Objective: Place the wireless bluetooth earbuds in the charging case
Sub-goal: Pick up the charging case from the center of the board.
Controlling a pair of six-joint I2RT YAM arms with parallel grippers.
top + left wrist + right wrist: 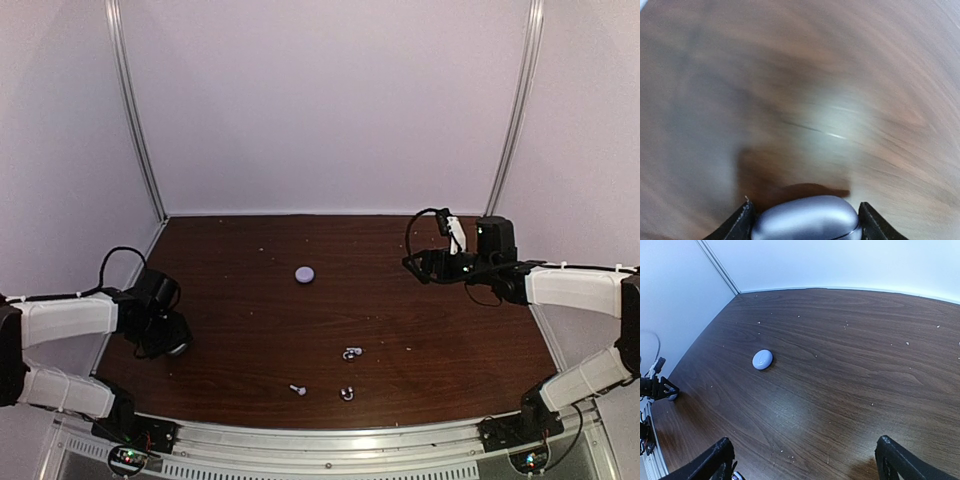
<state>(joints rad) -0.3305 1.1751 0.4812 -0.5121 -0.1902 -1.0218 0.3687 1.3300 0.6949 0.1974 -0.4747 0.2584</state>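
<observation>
My left gripper is at the table's left side, shut on a rounded lavender charging case held between its black fingers; that view is blurred by motion. A second round lavender case lies closed at the table's middle and also shows in the right wrist view. Four tiny whitish earbuds lie near the front: two close together, one and one. My right gripper is open and empty, hovering above the table right of the middle case, its fingers wide apart.
Dark wooden table with white walls at the back and sides and a metal rail along the front edge. Small white specks dot the wood. My left gripper shows far left in the right wrist view.
</observation>
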